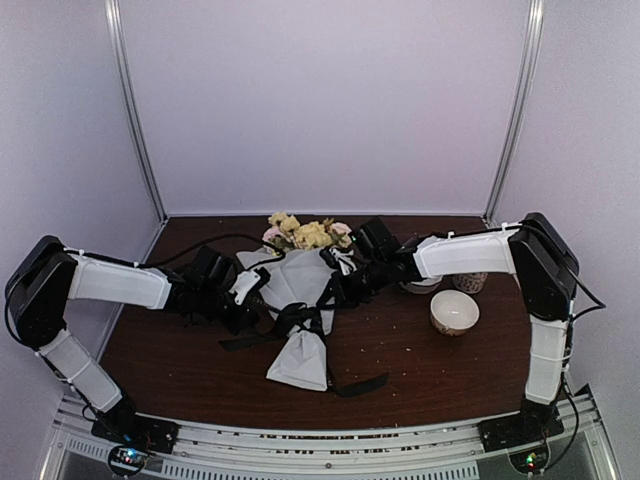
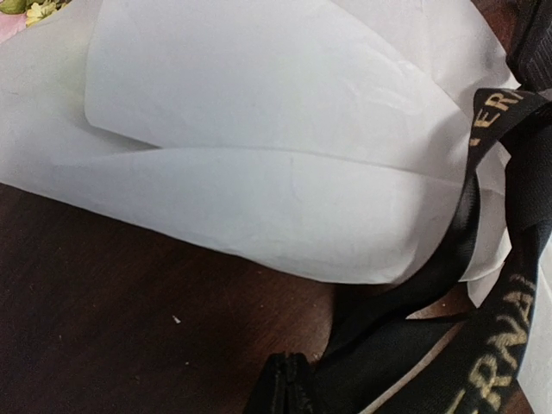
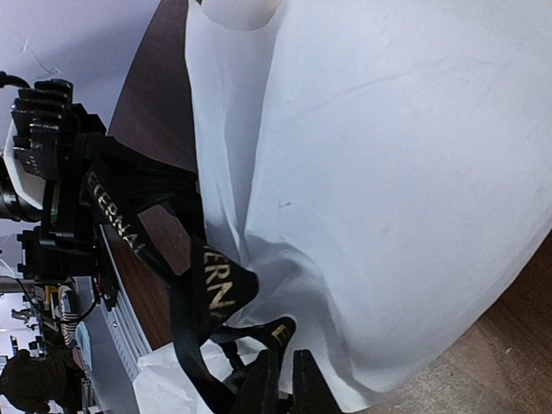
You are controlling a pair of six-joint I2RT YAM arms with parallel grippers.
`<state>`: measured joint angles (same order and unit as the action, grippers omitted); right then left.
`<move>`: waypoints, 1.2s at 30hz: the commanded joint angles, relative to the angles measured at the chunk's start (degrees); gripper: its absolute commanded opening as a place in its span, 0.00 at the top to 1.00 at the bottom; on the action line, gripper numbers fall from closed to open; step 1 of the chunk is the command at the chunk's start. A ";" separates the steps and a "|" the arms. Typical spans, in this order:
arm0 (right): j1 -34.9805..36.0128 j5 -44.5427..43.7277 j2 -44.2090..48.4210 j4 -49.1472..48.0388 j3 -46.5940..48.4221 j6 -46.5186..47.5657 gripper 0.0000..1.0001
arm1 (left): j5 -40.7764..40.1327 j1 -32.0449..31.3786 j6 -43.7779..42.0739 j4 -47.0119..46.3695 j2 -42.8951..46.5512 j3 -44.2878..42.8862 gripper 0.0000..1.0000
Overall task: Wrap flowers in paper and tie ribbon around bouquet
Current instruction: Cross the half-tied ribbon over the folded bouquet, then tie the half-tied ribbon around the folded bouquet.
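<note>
The bouquet lies in the middle of the table, with the yellow and pink flowers (image 1: 305,234) at the far end and the pale paper (image 1: 298,282) coned round the stems. The black ribbon (image 1: 300,318) crosses the cone's narrow waist, and its tails trail on the wood. My left gripper (image 1: 258,298) is at the cone's left side. In the left wrist view its jaws (image 2: 287,358) are pressed together at the ribbon (image 2: 483,362), close under the paper (image 2: 259,172). My right gripper (image 1: 342,288) is at the cone's right side, its jaws (image 3: 285,354) nearly closed on a lettered ribbon loop (image 3: 216,285).
A white bowl (image 1: 454,312) stands right of the bouquet, with another small bowl (image 1: 470,282) behind it under the right arm. A loose ribbon tail (image 1: 360,385) curls toward the near edge. White booth walls close in the back and both sides.
</note>
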<state>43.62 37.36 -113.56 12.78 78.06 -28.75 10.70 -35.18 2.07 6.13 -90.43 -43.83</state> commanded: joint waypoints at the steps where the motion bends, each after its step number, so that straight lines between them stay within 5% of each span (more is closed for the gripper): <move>1: -0.46 -1.79 2.42 -1.97 -0.85 -0.87 1.00 | 0.02 0.37 -0.37 -0.77 -0.62 -0.46 0.95; 6: -0.55 0.18 2.36 -3.98 -1.32 -1.60 1.00 | 0.11 0.44 -0.32 -0.91 -0.63 -0.46 0.95; 15: -0.24 3.51 -0.05 -0.37 0.28 0.71 0.80 | 0.37 0.40 -0.31 -1.12 -0.73 -0.31 0.95; 25: 1.05 6.15 -1.74 2.01 1.93 2.12 0.78 | 0.66 0.38 -0.31 -1.22 -0.96 -0.35 0.95; 29: 1.12 5.59 -2.67 2.97 2.71 2.50 0.82 | 0.80 0.42 -0.16 -1.03 -0.85 -0.36 0.95; 33: 1.14 4.93 -2.65 3.07 3.16 2.39 1.00 | 0.79 0.41 -0.14 -0.94 -0.28 -0.05 0.95; 36: 0.80 2.64 -1.69 2.12 2.97 1.49 1.00 | 0.06 0.41 0.34 -0.88 0.65 0.15 0.95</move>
<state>44.45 42.33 -115.74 15.31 79.48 -26.92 10.72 -35.18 2.09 6.13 -90.54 -43.83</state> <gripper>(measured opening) 0.009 0.051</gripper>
